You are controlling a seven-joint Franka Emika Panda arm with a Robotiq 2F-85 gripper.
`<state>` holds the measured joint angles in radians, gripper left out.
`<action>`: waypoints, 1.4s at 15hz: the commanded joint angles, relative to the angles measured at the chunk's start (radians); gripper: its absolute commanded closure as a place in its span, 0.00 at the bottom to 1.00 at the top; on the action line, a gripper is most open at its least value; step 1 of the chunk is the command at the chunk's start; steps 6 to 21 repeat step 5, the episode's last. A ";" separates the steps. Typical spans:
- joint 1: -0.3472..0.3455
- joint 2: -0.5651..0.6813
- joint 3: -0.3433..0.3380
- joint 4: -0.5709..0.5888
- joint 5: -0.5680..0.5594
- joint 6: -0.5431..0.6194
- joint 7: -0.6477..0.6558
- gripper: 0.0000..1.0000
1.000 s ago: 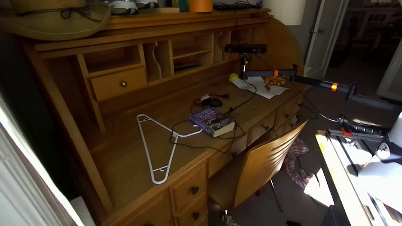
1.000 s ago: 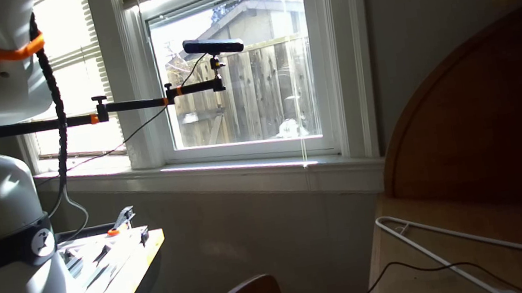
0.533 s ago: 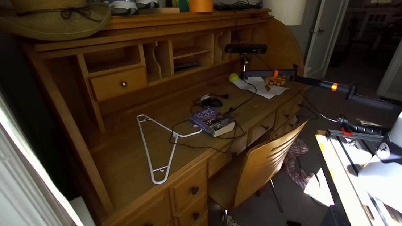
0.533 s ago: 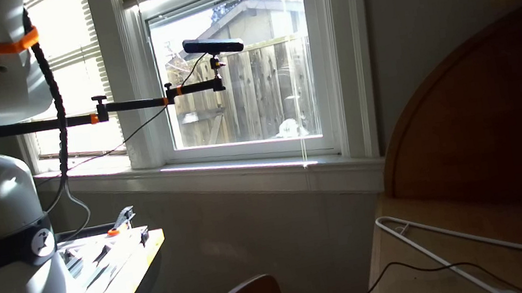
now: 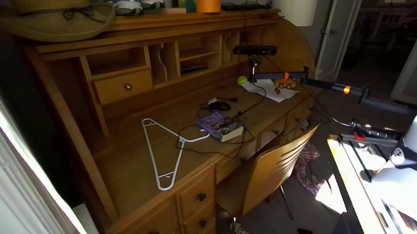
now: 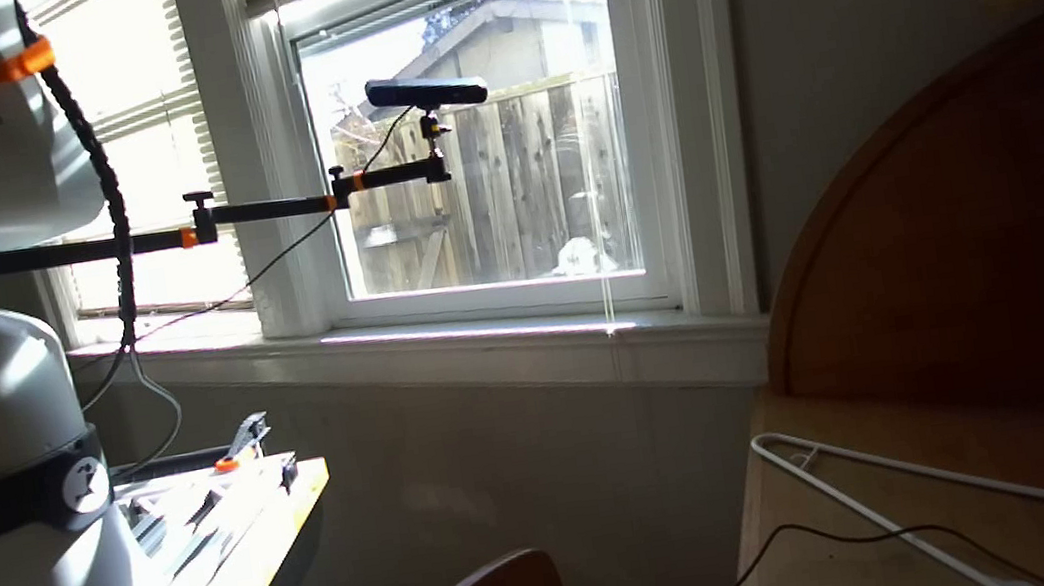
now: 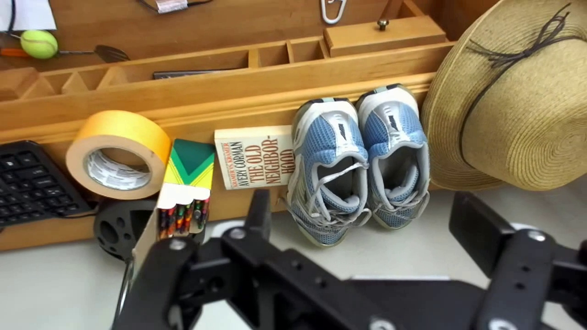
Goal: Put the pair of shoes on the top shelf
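Two pale blue-grey sneakers stand side by side on the top shelf (image 7: 257, 114) of the wooden hutch, the left shoe (image 7: 332, 133) touching a paperback and the right shoe (image 7: 392, 121) beside the straw hat. Their heels point to the shelf's front edge and their toes reach its back edge. In an exterior view the shelf (image 5: 170, 20) carries the shoes (image 5: 127, 3), cut by the top border. My gripper (image 7: 369, 224) is open, with nothing between its fingers. Its fingers stand wide apart near the shoes' toe ends in the wrist view. The gripper is out of both exterior views.
The shelf also holds a straw hat (image 7: 527, 105), a paperback (image 7: 254, 158), a crayon box (image 7: 188, 169), a tape roll (image 7: 119, 151) and a keyboard (image 7: 34, 183). A camera arm (image 5: 345, 88) reaches over the desk. A white hanger (image 5: 151, 152) and a chair (image 5: 280, 159) are lower.
The robot arm has moved; its upper links have left an exterior view at the top right. Its orange band has shifted left and up in an exterior view. The shoes have not moved.
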<state>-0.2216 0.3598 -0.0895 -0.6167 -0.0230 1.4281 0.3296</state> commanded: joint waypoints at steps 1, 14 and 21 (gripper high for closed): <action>-0.018 -0.082 0.006 -0.065 0.033 -0.067 -0.008 0.00; -0.009 -0.060 0.001 -0.026 0.012 -0.048 -0.001 0.00; -0.009 -0.060 0.001 -0.026 0.012 -0.048 -0.001 0.00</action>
